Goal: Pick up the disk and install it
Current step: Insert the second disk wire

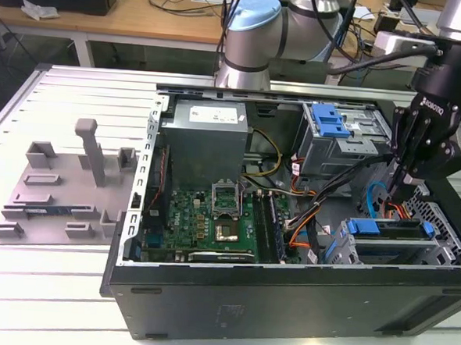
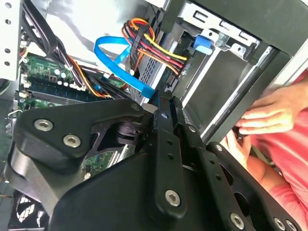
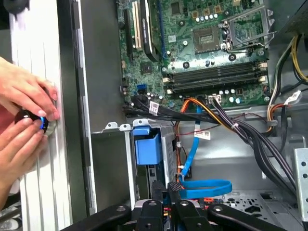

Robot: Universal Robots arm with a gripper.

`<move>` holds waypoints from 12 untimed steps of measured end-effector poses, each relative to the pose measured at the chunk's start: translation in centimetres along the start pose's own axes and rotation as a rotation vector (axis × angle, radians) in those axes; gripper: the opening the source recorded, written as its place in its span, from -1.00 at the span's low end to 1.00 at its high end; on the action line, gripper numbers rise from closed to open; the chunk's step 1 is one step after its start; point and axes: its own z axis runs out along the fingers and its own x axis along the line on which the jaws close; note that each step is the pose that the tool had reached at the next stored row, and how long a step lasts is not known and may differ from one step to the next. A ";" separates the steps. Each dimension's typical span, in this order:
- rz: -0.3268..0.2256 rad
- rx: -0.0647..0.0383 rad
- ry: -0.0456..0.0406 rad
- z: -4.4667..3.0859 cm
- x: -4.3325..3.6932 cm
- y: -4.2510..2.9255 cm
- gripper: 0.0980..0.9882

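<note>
- A black tower computer case (image 1: pixel 285 301) lies on its side with its panel off, on a slatted metal table (image 1: pixel 19 300). A green motherboard (image 1: pixel 204 218) shows inside.
- The silver robot arm's black gripper (image 1: pixel 399 187) hangs inside the case at the exterior view's right. Its fingers are drawn together, and the end of a flat blue cable shows between them.
- The disk (image 1: pixel 390 228), a flat silver hard drive in a blue plastic frame, appears to sit in the grey metal drive cage at the case's near corner. It is just below the gripper tip, with its blue edge facing up. I cannot tell whether it is fully seated.
- Risk: the thin flat blue data cable (image 3: pixel 207 187) loops right beside the gripper. The fingers could tug it if they move sideways.
- Risk: if the disk is only part way in, pressure off its centre could jam its frame in the cage rails.
- Risk: a person's hands (image 3: pixel 24 110) rest on the table just outside the case wall, close to the arm's working space.
- Those hands, holding a small round black object, appear in both wrist views.
- The second wrist view shows a bundle of red, yellow and orange wires (image 2: pixel 154 45) beside the cable.
- The exterior view alone gives the whole case layout.
</note>
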 end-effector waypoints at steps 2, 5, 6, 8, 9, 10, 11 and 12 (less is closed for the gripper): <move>0.003 0.013 -0.0206 0.10 0.38 -0.01 -0.86; 0.004 0.018 -0.0293 0.29 0.97 0.33 -0.86; 0.004 0.018 -0.0302 0.44 1.38 0.67 -0.86; 0.005 0.019 -0.0322 0.58 1.82 0.95 -0.86; 0.005 0.020 -0.0372 0.65 2.01 0.97 -0.86; 0.005 0.022 -0.0492 0.73 2.26 0.95 -0.86; 0.006 0.025 -0.0638 0.80 2.48 0.93 -0.86; 0.006 0.029 -0.0798 0.86 2.71 0.90 -0.86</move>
